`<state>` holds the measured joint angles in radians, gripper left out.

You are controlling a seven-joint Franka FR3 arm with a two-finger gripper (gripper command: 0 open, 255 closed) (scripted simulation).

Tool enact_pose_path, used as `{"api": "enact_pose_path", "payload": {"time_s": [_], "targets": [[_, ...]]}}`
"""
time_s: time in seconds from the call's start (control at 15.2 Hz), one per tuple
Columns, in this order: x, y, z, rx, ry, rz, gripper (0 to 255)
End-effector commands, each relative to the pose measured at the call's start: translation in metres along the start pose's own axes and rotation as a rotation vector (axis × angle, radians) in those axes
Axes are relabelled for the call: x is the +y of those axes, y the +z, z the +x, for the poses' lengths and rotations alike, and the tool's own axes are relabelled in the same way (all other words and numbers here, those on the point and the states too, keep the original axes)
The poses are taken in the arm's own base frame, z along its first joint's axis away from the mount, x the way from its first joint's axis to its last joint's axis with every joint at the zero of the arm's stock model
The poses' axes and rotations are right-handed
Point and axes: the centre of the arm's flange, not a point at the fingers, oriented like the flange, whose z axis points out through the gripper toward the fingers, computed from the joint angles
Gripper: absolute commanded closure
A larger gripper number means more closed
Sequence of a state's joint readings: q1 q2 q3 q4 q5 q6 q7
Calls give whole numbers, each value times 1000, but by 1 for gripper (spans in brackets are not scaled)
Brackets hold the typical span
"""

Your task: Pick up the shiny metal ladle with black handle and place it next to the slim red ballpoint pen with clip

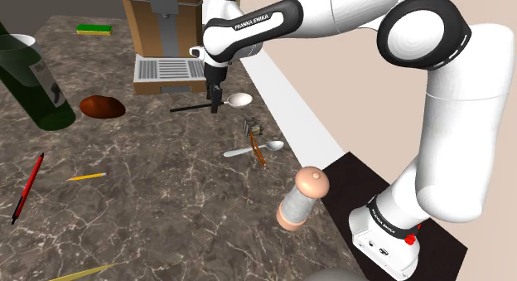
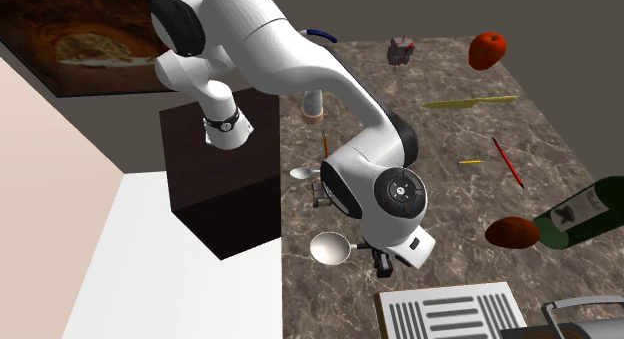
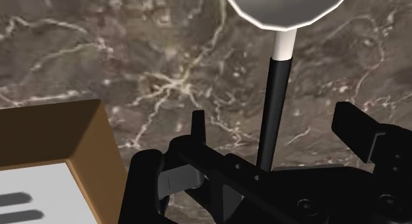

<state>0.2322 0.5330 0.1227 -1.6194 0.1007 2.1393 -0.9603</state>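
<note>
Dark veined marble is forming the counter [image 1: 166, 213]. A brown-framed tray [image 1: 170, 72] with a white slotted grille is sitting at the counter's far side and is serving as the reference mark.

The ladle [image 1: 238, 99] is lying flat on the counter just in front of that tray. Its pale, shiny bowl is pointing past the tray's corner toward the shoulder view's right. Its black handle is stretching back along the tray's front edge.

The hand [image 1: 216, 104] is hanging directly over the handle, close to the tray's front corner. In the wrist view the hand is standing released: its two fingers [image 3: 197, 123] are spread wide, the handle is running between them, and neither finger is touching it. The tray's brown rim is showing just beside one finger.

The red pen [image 1: 27, 188] is lying well apart from the tray, toward the shoulder view's lower left. A green bottle [image 1: 33, 80] and a brown lump [image 1: 102, 107] are resting off the tray toward the shoulder view's left, the lump being the nearer of the two. A spoon [image 1: 253, 149] is lying in front of the tray, beyond the ladle.
</note>
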Motion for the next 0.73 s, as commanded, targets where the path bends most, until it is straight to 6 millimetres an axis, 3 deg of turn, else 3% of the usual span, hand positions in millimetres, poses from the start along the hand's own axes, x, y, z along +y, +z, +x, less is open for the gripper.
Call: {"api": "enact_pose_path", "payload": {"time_s": [0.0, 0.66], "targets": [[0, 0, 0, 0, 0, 0, 255], [-1, -5, 1, 0, 0, 0, 255]]}}
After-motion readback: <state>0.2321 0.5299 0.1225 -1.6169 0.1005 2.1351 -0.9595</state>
